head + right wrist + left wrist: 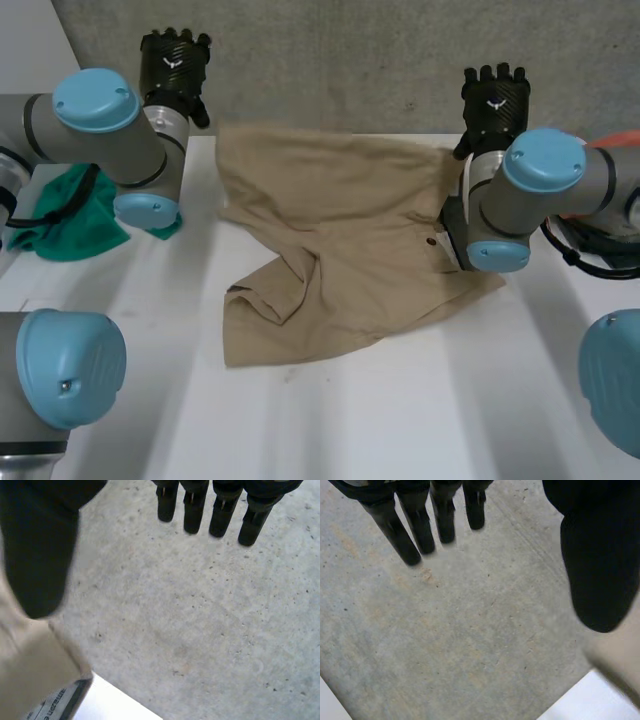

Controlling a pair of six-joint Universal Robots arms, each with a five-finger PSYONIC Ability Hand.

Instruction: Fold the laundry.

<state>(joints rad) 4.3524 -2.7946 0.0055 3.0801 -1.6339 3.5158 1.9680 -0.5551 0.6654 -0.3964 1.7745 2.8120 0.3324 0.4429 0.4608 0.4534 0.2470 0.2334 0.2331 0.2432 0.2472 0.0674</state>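
On the white bench point(400, 400), the tan shorts point(350, 230) lay spread out, their nearest part rumpled and folded over itself towards the robot's left, the waist end reaching the far edge. A green cloth point(70, 215) sat bunched well apart from them, by the left arm. Past the far edge, against grey concrete point(350, 60), both hands hung free of the cloth. The left hand point(175, 65) had its fingers point(415, 525) straight and spread, gripping nothing, above the shorts' far left corner. The right hand point(493, 98) matched it above the far right corner, fingers point(220, 510) straight, thumb apart.
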